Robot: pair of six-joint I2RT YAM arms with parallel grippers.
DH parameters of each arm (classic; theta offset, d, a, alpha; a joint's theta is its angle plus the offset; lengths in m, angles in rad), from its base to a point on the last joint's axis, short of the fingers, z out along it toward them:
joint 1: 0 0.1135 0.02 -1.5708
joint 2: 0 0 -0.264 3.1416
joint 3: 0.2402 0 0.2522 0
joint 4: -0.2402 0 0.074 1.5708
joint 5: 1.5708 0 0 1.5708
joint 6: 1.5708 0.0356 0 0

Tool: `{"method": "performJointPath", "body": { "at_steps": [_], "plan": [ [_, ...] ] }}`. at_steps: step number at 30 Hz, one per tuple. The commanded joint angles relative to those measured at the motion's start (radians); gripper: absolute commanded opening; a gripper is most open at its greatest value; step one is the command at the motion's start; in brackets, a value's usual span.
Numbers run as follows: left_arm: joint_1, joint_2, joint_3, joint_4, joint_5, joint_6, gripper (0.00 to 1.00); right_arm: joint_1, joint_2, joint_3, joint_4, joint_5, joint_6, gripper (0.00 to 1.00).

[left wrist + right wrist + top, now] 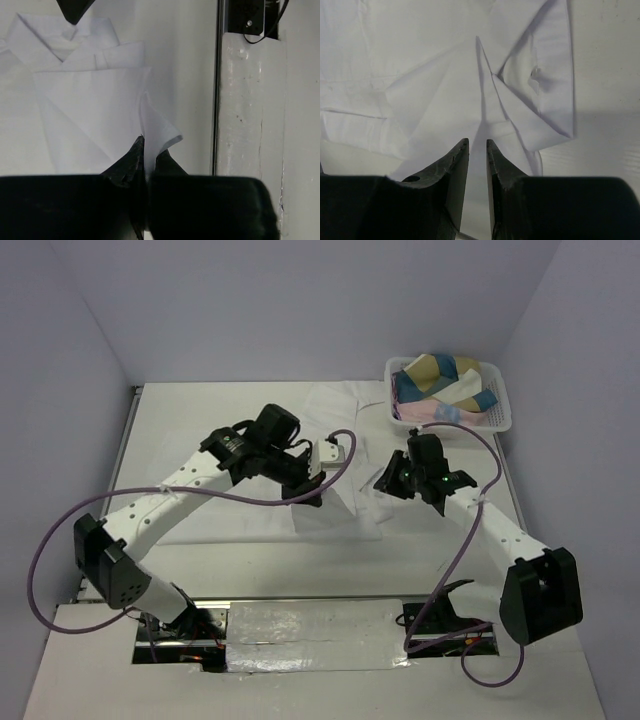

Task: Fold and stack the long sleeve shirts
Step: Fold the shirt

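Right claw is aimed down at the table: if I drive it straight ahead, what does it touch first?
The white shirt: the right claw points at a crease in its folded cloth, with nothing in between. How far off the cloth lies is unclear from the wrist view.

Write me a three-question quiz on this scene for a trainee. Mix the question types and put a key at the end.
1. True or false: the left gripper is shut on a fold of the white shirt.
2. In the top view, where does the white basket stand? A) far right corner of the table B) near left corner C) between the arm bases
3. Fill in the blank: the shirt lies spread on the ____.

Key: 1 true; 2 A; 3 table.
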State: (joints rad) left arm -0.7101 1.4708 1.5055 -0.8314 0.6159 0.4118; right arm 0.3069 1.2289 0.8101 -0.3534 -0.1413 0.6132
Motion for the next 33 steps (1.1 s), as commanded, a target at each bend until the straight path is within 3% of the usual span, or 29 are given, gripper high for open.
{"method": "performJointPath", "body": {
  "at_steps": [1, 8, 17, 25, 33],
  "plan": [
    [0.001, 0.058, -0.015, 0.075, 0.016, -0.039, 0.00, -0.003, -0.063, -0.008, -0.039, 0.014, -0.044, 0.28],
    [0.003, 0.317, 0.145, 0.078, -0.165, 0.024, 0.00, -0.003, -0.146, -0.048, -0.068, 0.034, -0.050, 0.29],
    [0.015, 0.416, 0.134, 0.208, -0.439, 0.047, 0.00, -0.003, -0.175, -0.055, -0.088, 0.032, -0.050, 0.29],
    [0.009, 0.433, 0.104, 0.261, -0.485, 0.070, 0.08, -0.005, -0.146, -0.063, -0.062, 0.032, -0.061, 0.29],
    [-0.022, 0.442, 0.016, 0.296, -0.429, 0.042, 0.13, -0.003, -0.163, -0.087, -0.059, 0.037, -0.063, 0.28]
  ]
}}
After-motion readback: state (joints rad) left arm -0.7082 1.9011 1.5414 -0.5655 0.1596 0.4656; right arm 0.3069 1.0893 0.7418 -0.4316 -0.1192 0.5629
